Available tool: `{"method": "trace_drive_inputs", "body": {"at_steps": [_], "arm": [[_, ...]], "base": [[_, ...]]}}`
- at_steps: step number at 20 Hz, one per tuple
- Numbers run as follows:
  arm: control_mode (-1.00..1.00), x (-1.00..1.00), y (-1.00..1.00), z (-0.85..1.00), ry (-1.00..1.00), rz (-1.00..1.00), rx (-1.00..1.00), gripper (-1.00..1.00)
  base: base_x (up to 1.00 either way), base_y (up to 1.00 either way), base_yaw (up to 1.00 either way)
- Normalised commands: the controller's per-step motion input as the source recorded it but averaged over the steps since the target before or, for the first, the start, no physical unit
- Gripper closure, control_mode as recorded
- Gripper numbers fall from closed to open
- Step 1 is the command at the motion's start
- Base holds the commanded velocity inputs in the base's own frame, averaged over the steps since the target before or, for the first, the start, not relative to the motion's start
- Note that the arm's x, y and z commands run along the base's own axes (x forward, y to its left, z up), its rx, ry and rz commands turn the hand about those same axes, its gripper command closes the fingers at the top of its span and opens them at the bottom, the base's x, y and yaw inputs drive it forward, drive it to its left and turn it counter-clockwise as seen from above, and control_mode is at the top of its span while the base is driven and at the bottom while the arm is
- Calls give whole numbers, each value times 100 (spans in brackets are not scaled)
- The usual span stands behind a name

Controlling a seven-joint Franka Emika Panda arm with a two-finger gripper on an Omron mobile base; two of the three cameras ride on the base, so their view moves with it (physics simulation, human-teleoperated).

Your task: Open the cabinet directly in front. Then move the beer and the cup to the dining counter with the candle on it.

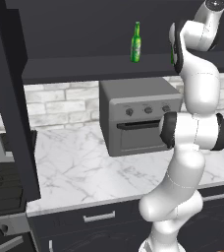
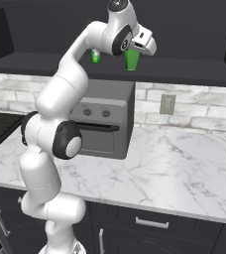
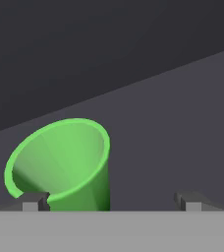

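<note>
Two green things sit on the open cabinet (image 1: 109, 66) shelf: the beer (image 1: 136, 43) standing upright over toward the left, and the cup (image 3: 60, 165) further right, well apart from it. Gripper (image 3: 111, 202) is up at shelf level with its jaws spread wide, nothing held. From the hand view the cup is right in front of the left fingertip (image 3: 33, 202), off to one side rather than centred between the tips. Toaster oven (image 1: 138, 118) sits below on the marble counter (image 1: 74, 167)
</note>
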Motion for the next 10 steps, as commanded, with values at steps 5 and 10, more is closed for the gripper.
{"method": "trace_drive_inputs", "body": {"at_steps": [5, 10], "arm": [[-100, 11, -4, 0, 0, 0, 0, -100], [-100, -6, -2, 12, -1, 0, 4, -100]], "base": [[0, 0, 0], [0, 0, 0]]}}
